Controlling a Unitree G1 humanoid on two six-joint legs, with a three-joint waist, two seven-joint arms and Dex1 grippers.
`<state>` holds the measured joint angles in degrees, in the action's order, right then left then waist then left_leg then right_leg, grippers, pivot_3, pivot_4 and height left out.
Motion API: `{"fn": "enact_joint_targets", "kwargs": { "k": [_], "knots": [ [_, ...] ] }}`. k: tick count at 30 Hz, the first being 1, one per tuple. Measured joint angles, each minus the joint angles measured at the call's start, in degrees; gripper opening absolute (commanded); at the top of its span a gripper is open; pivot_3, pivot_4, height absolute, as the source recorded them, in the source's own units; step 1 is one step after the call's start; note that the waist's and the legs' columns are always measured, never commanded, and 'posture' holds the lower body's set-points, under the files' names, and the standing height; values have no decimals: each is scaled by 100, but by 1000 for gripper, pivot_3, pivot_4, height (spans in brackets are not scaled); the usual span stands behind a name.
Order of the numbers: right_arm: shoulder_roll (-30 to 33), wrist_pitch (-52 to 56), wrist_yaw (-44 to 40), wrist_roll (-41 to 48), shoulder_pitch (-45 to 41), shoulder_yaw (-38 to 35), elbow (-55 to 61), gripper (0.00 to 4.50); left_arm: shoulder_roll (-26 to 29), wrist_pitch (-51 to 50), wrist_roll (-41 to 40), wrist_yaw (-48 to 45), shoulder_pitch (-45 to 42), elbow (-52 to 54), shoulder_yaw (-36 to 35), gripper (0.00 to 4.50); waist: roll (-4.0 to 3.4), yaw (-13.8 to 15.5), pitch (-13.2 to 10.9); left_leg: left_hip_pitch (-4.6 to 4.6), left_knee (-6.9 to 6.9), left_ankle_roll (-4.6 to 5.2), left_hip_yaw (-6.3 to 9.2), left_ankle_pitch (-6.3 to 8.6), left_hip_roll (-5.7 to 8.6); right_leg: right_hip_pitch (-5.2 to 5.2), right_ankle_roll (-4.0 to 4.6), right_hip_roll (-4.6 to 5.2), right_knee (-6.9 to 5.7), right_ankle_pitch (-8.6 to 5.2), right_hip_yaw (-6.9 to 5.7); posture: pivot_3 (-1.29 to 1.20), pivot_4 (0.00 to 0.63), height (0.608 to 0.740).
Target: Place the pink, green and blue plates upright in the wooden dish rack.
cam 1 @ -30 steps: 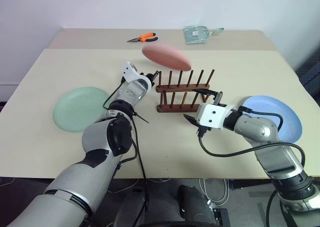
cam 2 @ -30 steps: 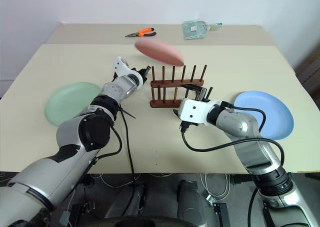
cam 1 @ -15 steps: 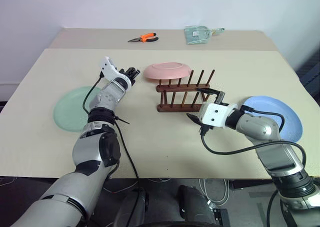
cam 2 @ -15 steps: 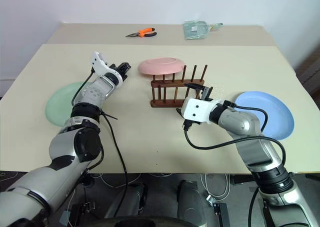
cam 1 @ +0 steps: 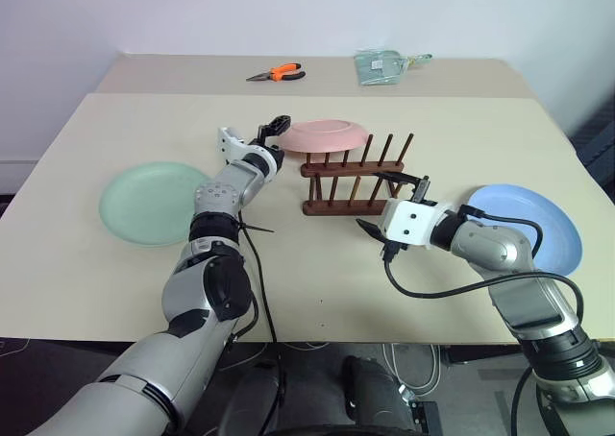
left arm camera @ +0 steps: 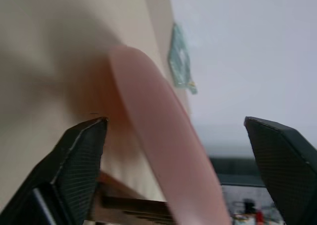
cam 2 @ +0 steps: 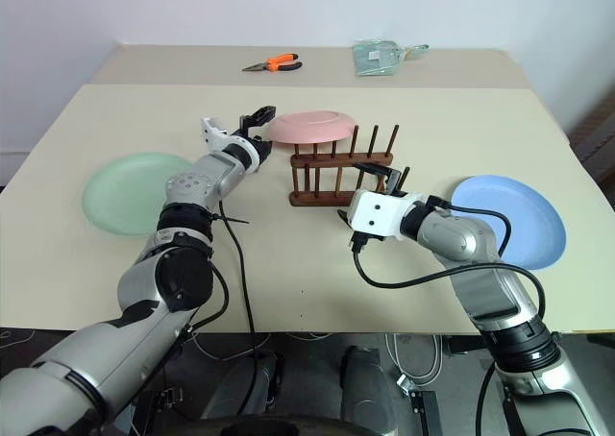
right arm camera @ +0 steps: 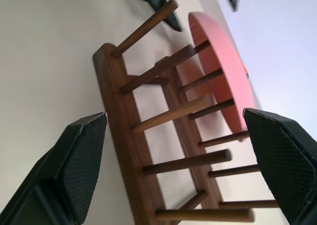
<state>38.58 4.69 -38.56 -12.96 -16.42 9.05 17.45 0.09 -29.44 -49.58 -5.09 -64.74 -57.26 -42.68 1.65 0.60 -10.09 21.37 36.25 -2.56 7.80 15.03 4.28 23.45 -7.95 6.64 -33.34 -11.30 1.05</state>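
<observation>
Pink plate (cam 1: pixel 324 135) lies flat atop the rack (cam 1: pixel 354 181) pegs, not slotted; left gripper (cam 1: pixel 272 129) and right gripper (cam 1: pixel 408 188) jaws released.

A pair of orange-handled pliers (cam 1: pixel 274 72) lies on the far table (cam 1: pixel 192 73), toward its left half. To the right on that same far surface sits a clear greenish packet (cam 1: pixel 381 66). The two are well apart. The nearer table (cam 1: pixel 317 273) is pale beige, butted against the far one.
</observation>
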Motion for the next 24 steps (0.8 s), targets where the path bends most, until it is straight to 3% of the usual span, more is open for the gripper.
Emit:
{"fn": "enact_joint_targets", "kwargs": {
  "k": [5,8,14,21,24],
  "knots": [
    [0,7,2,-32,4,0,35,4500,-40,468,-123,-229,-321,-636,-193,4322,0,-7,0,-1,-1,0,-1,0,0,0,0,0,0,0,0,0,150,740],
    [0,24,3,-36,21,-4,46,4500,-29,668,-144,-326,-363,-874,-284,3137,0,-27,0,-2,-2,0,-1,0,-1,0,0,0,0,0,0,0,150,740],
    [0,79,3,-42,50,-9,149,4500,0,737,-384,-596,-456,-961,-426,190,2,-24,0,-1,0,0,0,0,-1,0,0,-1,0,0,-1,0,150,740],
    [0,112,4,-39,50,-10,198,4500,59,768,-466,-973,-491,-714,-375,45,-3,-133,2,-7,-3,0,-3,0,-3,-1,0,-2,-4,0,1,0,150,740],
    [-37,239,3,95,14,-123,213,4500,66,976,179,-1486,-306,164,536,45,2,-142,-7,2,-2,-3,-4,-2,-2,4,1,-2,-2,1,3,0,150,740]
  ]
}}
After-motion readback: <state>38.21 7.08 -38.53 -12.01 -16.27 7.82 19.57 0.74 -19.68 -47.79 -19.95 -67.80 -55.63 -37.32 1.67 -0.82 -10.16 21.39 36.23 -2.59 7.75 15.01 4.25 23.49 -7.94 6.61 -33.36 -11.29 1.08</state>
